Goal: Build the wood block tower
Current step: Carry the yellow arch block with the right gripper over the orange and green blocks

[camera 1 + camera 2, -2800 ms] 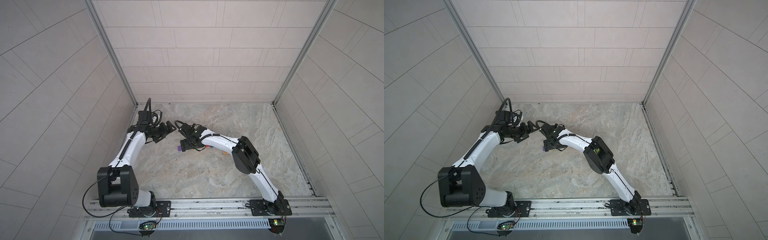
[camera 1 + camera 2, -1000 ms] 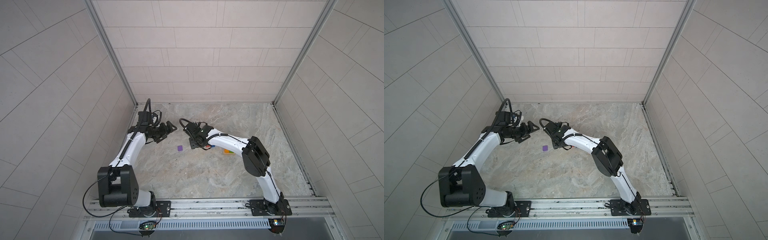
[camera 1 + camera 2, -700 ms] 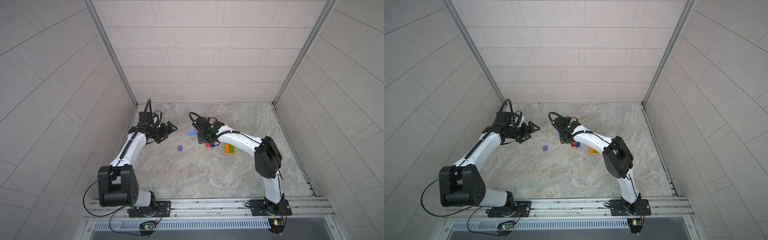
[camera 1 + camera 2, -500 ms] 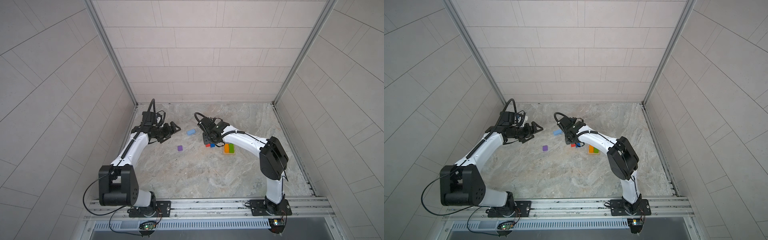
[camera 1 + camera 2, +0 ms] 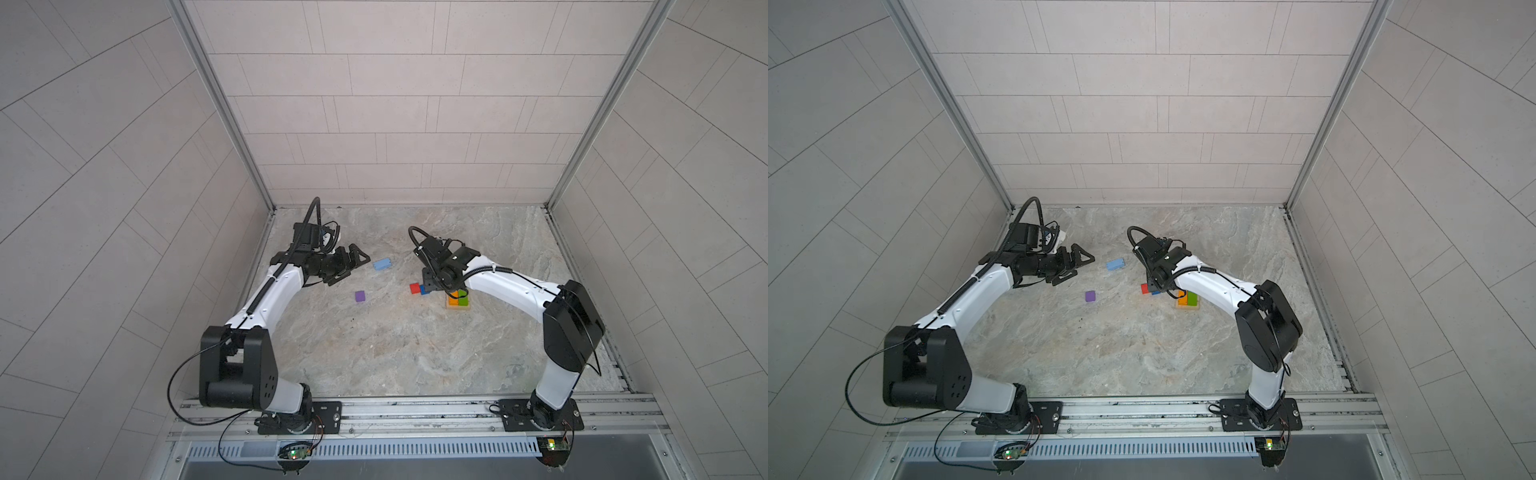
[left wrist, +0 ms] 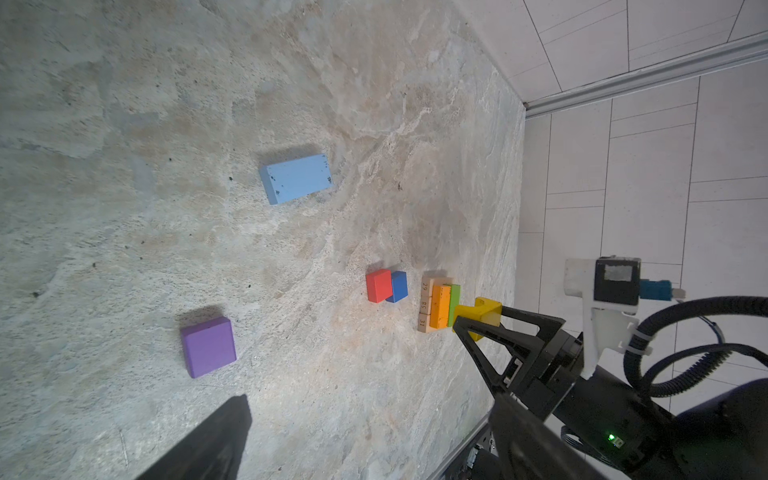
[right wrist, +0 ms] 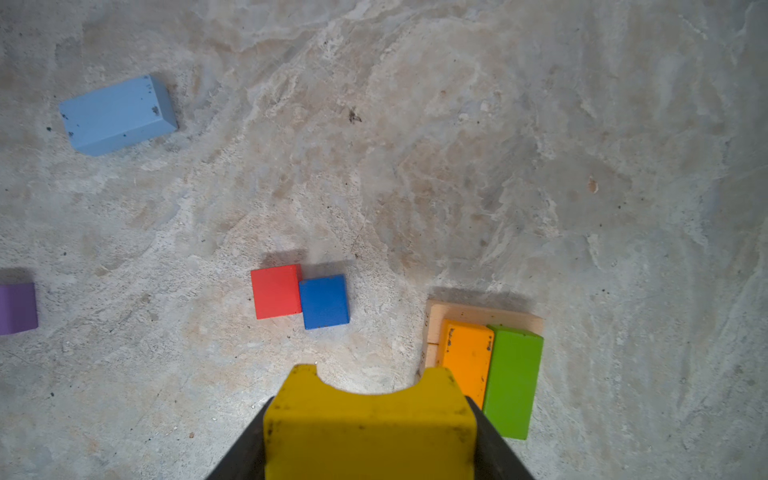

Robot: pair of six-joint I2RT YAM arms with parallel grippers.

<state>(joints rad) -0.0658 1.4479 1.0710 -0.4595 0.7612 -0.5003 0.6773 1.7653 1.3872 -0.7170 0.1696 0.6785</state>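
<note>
Grey tiled walls close in a marbled stone bench [image 5: 374, 353]. Within the last few seconds the right arm has swung away from the middle, near the purple cube [image 5: 360, 296], back toward its own side. The right tool [image 6: 478, 318] now hangs just beside the tower [image 5: 458, 301], clamped on the yellow block [image 7: 370, 428], a brick with a curved notch. The tower so far is a tan base [image 7: 432, 320] carrying the orange brick [image 7: 465, 357] and green brick [image 7: 513, 374] side by side. The carry looks nearly over, and setting yellow across that pair seems next. The left tool [image 5: 351, 268] stands wide apart, empty, near the light-blue brick [image 5: 381, 264]. The red cube [image 5: 414, 288] and blue cube [image 5: 424, 289] touch each other on the bench.
</note>
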